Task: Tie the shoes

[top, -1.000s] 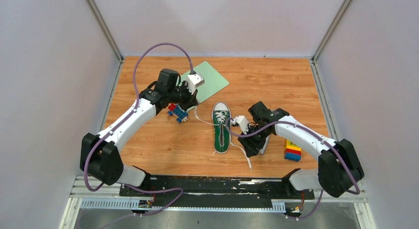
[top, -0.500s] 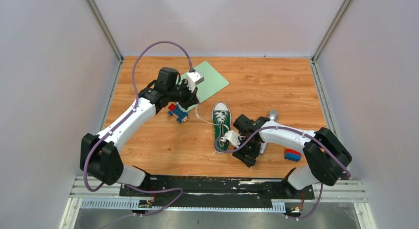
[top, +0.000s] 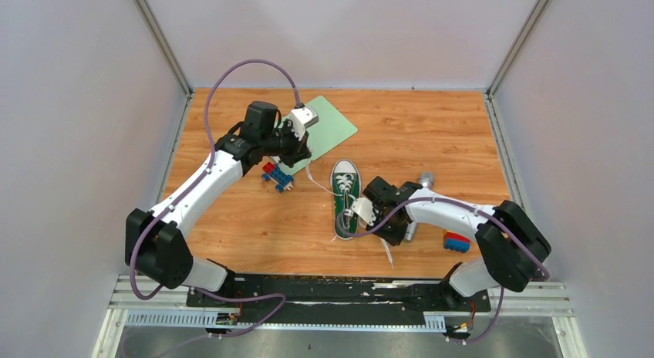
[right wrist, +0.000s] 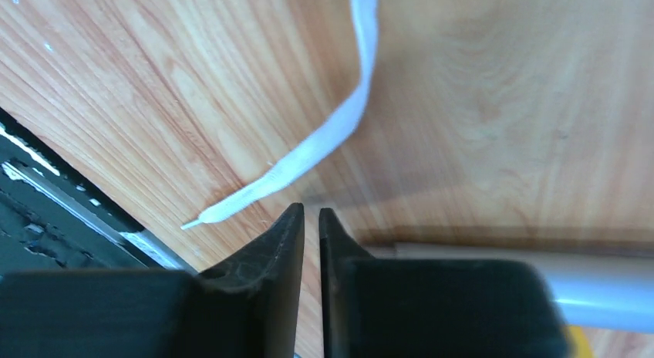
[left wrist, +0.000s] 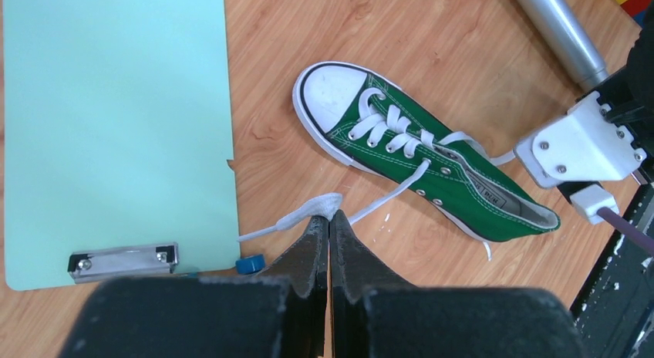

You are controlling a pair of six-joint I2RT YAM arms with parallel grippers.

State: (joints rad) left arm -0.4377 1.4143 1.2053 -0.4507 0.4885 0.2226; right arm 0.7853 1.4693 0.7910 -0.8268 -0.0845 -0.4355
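Observation:
The green shoe (top: 345,197) lies mid-table with its white toe cap pointing away from the arms. In the left wrist view the shoe (left wrist: 420,153) lies on its sole with its laces loose. My left gripper (left wrist: 329,216) is shut on a bunched part of one white lace (left wrist: 320,206), held up and to the left of the toe; from above the left gripper (top: 303,159) is beside the clipboard. My right gripper (right wrist: 311,210) is shut with nothing between its fingers. The other lace (right wrist: 339,126) lies flat on the wood just beyond its tips. From above the right gripper (top: 385,236) is right of the heel.
A pale green clipboard (top: 328,126) lies at the back left. Toy bricks (top: 278,175) sit under the left arm, and more bricks (top: 456,241) lie by the right arm. A grey microphone (top: 416,207) lies under the right wrist. The table's front rail (right wrist: 46,196) is close.
My right arm turned and came down beside the shoe's heel, and its gripper went from open to shut with the lace outside it. The left gripper kept hold of its lace.

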